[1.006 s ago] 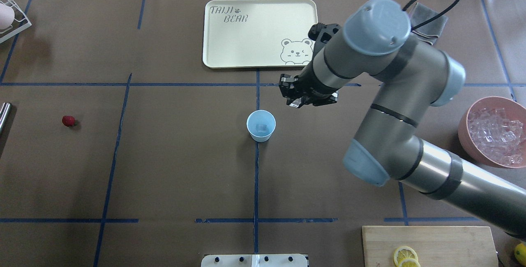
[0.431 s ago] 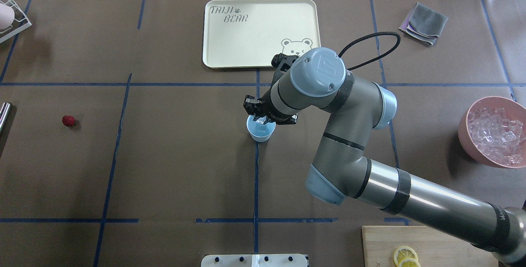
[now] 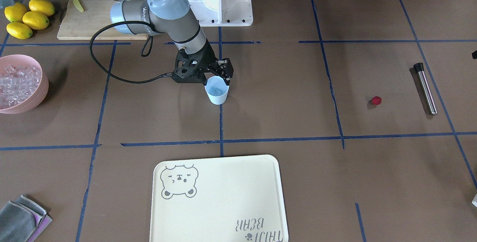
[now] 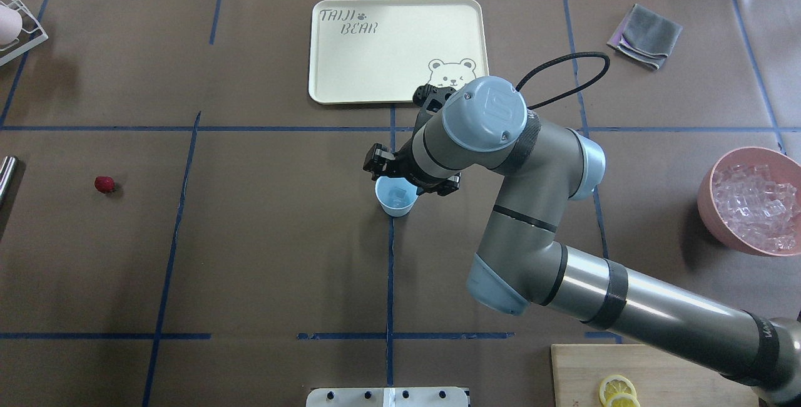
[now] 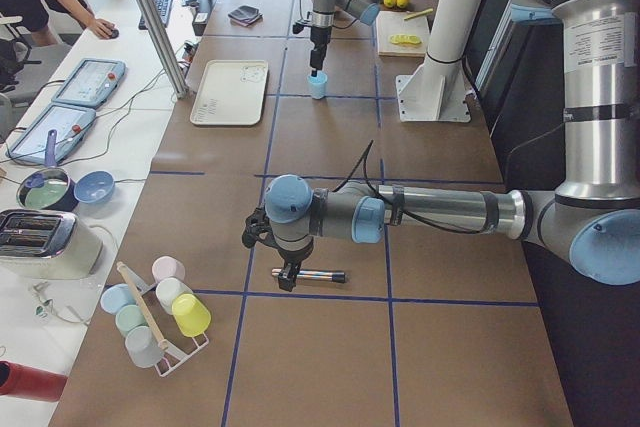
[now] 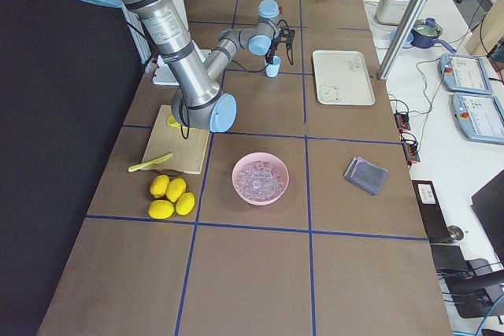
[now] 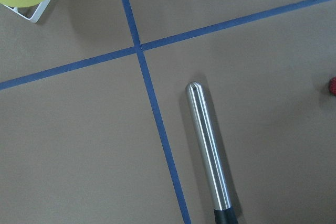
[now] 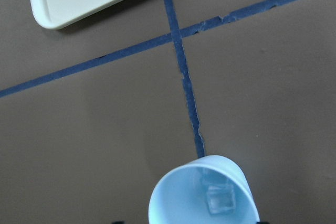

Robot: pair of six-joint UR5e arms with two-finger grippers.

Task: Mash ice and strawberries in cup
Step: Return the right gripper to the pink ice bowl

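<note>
Overhanging cup [image 4: 396,204]: right arm [image 4: 488,120] (tray [image 4: 388,62] beyond)

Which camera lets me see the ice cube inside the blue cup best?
The right wrist camera: it looks straight into the cup, so the ice cube shows clearly. Overhead it is a faint patch; front and side views are too far.

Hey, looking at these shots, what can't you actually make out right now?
- Left hand: shows only in the exterior left view, small; open or shut unclear.
- Ice count in the cup: right wrist view cuts the cup at the bottom edge; overhead, the right hand covers part of its mouth.
- Steel rod: handle end cut off by left wrist view's bottom edge.
</note>
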